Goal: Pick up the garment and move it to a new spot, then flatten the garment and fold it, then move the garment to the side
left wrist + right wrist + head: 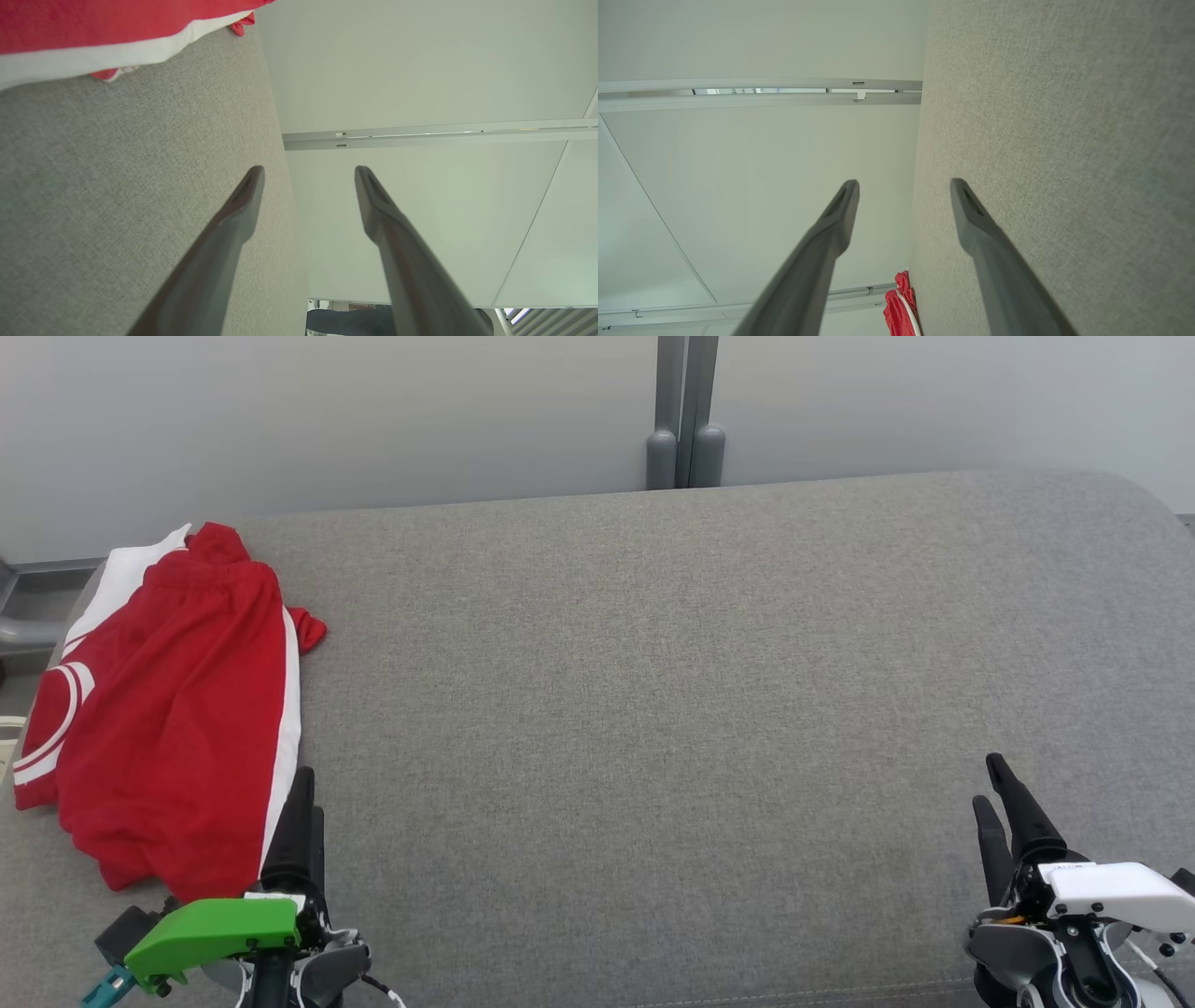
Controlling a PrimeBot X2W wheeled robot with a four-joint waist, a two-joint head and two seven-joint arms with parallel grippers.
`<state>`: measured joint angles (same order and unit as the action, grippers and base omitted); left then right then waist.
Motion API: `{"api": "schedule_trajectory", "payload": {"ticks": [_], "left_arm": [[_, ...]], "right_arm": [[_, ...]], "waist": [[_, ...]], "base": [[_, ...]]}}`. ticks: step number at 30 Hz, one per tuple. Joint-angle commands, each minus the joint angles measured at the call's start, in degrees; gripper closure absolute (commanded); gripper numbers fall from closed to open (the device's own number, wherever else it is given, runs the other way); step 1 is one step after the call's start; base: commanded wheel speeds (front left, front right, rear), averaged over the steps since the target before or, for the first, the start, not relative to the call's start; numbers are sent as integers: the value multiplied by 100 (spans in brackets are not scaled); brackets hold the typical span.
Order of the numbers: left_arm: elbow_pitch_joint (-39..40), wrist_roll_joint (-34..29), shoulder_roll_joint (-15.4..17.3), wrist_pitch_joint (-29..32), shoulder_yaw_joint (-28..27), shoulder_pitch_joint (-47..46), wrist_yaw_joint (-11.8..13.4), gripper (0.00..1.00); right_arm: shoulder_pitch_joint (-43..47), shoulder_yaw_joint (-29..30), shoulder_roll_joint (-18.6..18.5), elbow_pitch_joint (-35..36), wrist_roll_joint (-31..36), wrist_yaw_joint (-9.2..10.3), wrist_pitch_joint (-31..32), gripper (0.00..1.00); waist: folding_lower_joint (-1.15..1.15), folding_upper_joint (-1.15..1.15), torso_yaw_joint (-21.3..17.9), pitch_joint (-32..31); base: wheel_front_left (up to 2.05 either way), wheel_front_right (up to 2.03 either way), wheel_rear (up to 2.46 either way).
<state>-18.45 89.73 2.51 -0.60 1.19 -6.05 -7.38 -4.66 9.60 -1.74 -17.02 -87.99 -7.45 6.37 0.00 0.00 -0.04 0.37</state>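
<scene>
Red garment [168,709] long axis near-to-far, table's [653,709] left.

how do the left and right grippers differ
The left gripper has a green cover, the right gripper a white one. The left gripper sits beside the red garment's edge; the right gripper stands far from it over bare grey surface. Both are open and empty.

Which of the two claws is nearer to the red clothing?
The left gripper, with the green cover: it stands open just beside the white-striped edge of the red garment. The right gripper, white-covered and also open, is far across the grey cushion.
</scene>
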Motion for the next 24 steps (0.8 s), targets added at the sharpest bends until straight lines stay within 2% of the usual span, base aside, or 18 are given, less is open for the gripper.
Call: {"api": "schedule_trajectory", "payload": {"ticks": [1,10,22,24], "left_arm": [[142,-99,14,-38,-8,-47,-11,0],[414,-914,19,-221,-6,5,28,0],[868,-2572,24,-435,38,67,205,0],[893,-2686,24,-454,40,75,215,0]], "right_arm": [[-54,-38,-50,132,114,-1,-62,0],[-42,-136,-61,392,1049,-1,-330,0],[-5,-336,-72,814,2542,-2,-650,0],[-1,-352,-73,834,2649,-2,-674,0]], "waist": [[0,0,-1,0],[0,0,1,7],[0,0,12,24],[0,0,13,24]], "base": [[0,0,0],[0,0,0],[0,0,0],[0,0,0]]}}
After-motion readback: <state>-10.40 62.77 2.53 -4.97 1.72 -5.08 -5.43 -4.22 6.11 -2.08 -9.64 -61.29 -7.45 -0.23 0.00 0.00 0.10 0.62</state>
